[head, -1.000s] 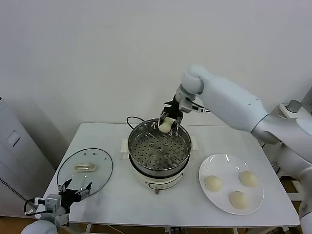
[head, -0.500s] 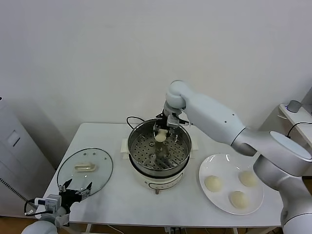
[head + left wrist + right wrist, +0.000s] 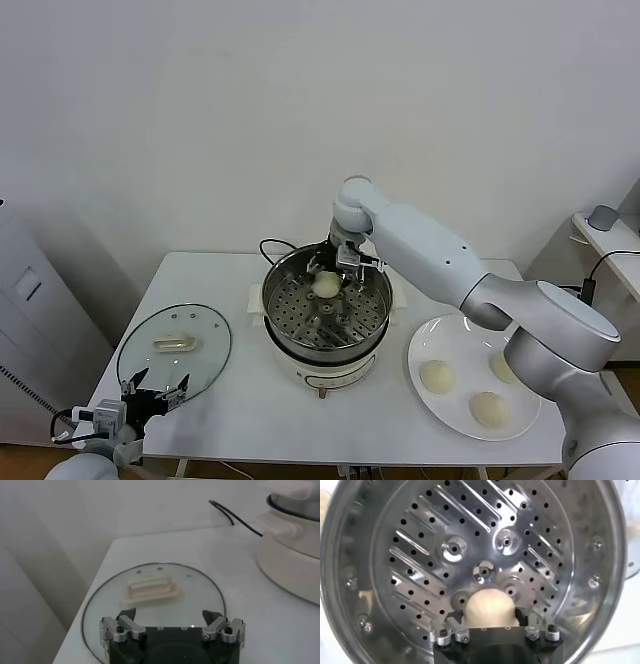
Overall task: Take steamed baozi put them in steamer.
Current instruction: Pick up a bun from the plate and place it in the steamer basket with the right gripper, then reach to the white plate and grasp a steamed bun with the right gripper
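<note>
Bun (image 3: pixel 489 606) on steamer (image 3: pixel 300 262) floor, far side, right between spread fingers of right gripper (image 3: pixel 330 272), released. Remaining buns on plate (image 3: pixel 452 334), right-arm side. Left gripper (image 3: pixel 172 628) open, parked over glass lid (image 3: pixel 197 587).

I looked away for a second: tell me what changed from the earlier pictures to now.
The right gripper carried one baozi from above the steamer's far rim down into the basket, and its jaws now stand open around the bun resting on the perforated floor. Unchanged: three baozi on the plate, the glass lid, and the left gripper open beside it.
</note>
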